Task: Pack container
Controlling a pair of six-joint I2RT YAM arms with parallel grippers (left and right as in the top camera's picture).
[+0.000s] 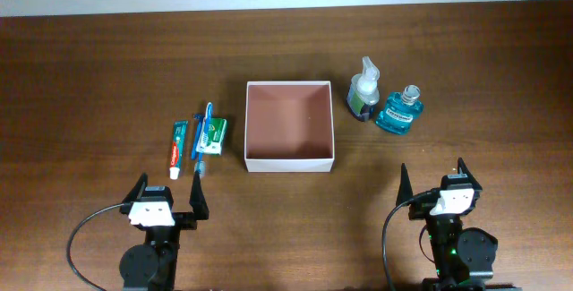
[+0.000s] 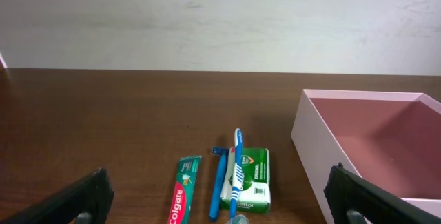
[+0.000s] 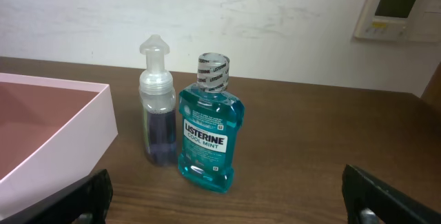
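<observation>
The container point(image 1: 289, 160) is a square shallow box with white walls and a reddish-brown inside, at the table's middle; it holds nothing. It also shows in the left wrist view point(image 2: 306, 131) and the right wrist view point(image 3: 83, 131). Left of it lie a toothpaste tube point(image 1: 179, 143), a blue toothbrush point(image 1: 202, 139) and a small green-and-white carton point(image 1: 213, 135). Right of it stand a clear pump bottle point(image 1: 363, 90) and a blue mouthwash bottle point(image 1: 399, 110). My left gripper point(image 1: 167, 198) is open and empty, near the front edge below the toothpaste. My right gripper point(image 1: 431, 182) is open and empty, in front of the bottles.
The wooden table point(image 1: 89, 76) runs back to a white wall. A wall thermostat point(image 3: 394, 12) shows in the right wrist view. Black cables loop beside each arm base at the front edge.
</observation>
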